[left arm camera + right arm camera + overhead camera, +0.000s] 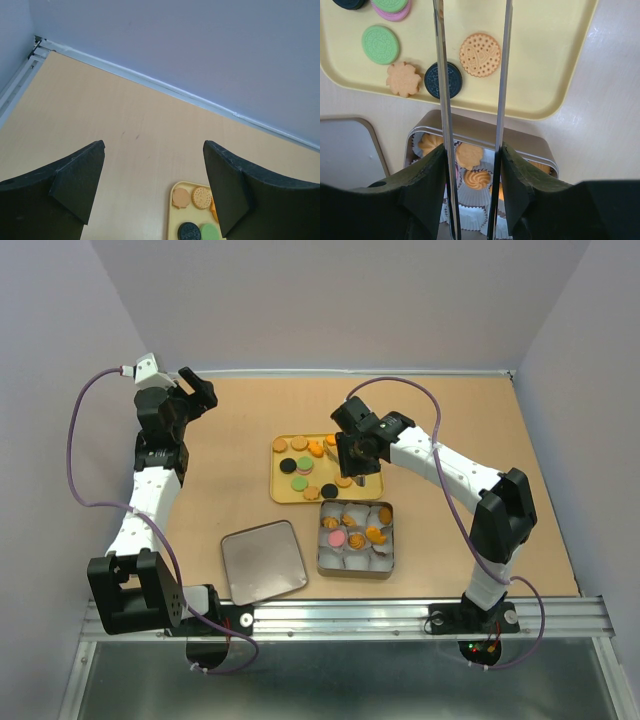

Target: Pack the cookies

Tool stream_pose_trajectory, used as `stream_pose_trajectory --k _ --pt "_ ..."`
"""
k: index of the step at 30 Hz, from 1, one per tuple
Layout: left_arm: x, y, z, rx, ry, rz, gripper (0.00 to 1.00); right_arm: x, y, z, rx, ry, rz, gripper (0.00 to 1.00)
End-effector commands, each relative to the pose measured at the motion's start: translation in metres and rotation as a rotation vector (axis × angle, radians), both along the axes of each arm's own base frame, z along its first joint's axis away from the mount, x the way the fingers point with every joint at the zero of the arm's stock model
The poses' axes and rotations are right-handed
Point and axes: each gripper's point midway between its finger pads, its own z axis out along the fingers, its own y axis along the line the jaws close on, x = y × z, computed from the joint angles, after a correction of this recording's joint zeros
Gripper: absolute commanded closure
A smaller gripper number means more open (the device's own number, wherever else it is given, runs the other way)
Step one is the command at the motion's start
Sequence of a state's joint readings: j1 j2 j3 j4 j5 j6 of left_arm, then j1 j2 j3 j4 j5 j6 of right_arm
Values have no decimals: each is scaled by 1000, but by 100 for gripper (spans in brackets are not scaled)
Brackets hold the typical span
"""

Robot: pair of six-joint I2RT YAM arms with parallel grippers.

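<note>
Here, the cookies [298, 483] mostly lie flat and face up on the yellow tray [280, 486]. The tray sits on the table [450, 440] with its long side running left to right. The discs are round, so they show no long axis.

From the right wrist, four cookies lie along the tray's near edge: a tan dotted cookie [480, 55], a black one [452, 80], a flower-shaped one [403, 79] and a green one [380, 44]. Farther back on the tray, another green disc rests on a pink one.

The right gripper [472, 20] hovers over the tray's right part, its two long thin blades [442, 60] parallel and apart. The tan cookie lies in the gap, clear of the left blade. Whether the right blade touches it I cannot tell.

Just nearer than the tray stands the metal tin [322, 568], lined with white paper cups [352, 560]. Several cups hold orange cookies and one holds a pink cookie [337, 538]. The lid [264, 560] lies flat, nearer than the tray's left end and just beside the tin.

The left gripper [152, 185] hangs well to the left of the tray, fingers spread wide over bare table.
</note>
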State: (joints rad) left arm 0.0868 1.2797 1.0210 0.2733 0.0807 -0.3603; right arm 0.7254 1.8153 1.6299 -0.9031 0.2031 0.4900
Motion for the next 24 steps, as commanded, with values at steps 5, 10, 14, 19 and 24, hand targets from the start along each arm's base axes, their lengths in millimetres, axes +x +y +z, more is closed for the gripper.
stream_pose_trajectory --k 5,10,14,19,24 --pt "-3 -1 27 9 -75 -11 9 7 2 -2 21 -27 -13 51" --pt "-3 -1 25 8 -71 -12 9 6 3 -9 17 -6 -9 51" --pt "-3 0 25 8 -72 -9 9 8 5 -14 11 4 -4 52" --pt "-3 -1 27 10 -75 -9 9 7 4 -15 9 4 -4 60" --pt "-3 -1 26 11 -72 -10 9 6 -1 0 17 -29 -10 65"
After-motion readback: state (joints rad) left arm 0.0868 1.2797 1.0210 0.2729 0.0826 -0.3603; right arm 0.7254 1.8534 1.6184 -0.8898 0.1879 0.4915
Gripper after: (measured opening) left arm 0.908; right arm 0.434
